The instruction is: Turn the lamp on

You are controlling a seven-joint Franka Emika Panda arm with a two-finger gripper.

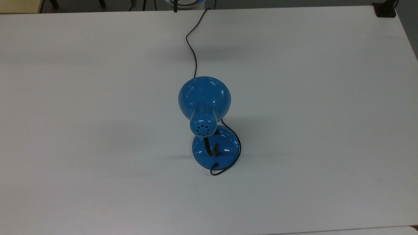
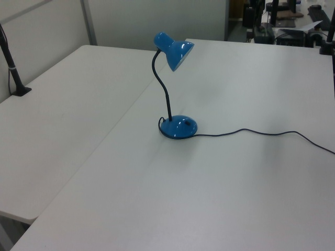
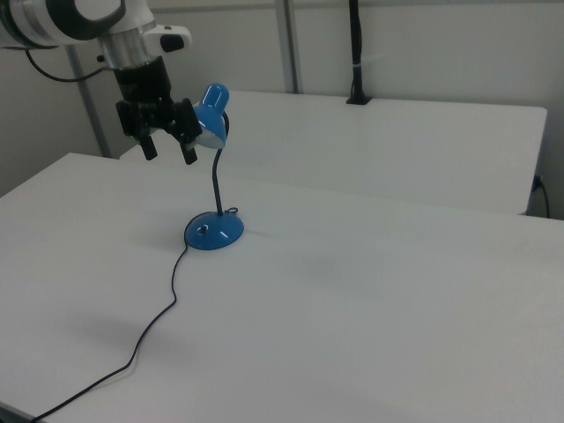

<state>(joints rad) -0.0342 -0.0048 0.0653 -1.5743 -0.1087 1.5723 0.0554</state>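
Note:
The lamp (image 1: 204,98) stands upright near the middle of the white table (image 1: 98,130). It has a glossy blue bell shade (image 2: 175,49), a black bendy neck (image 2: 163,89) and a round blue base (image 2: 179,127). No glow falls on the table under the shade. A small dark switch (image 3: 203,230) sits on top of the base (image 3: 214,232). The thin black cord (image 1: 192,49) runs from the base to the table's edge. My gripper (image 3: 169,150) hangs open in the air at the right view's upper left, beside the shade (image 3: 211,115) and well above the base, holding nothing.
A second white table (image 2: 63,104) butts against this one along a seam. A black clamped post (image 3: 357,53) stands at that table's far edge. A black block (image 1: 385,9) sits on the corner at the top view's upper right.

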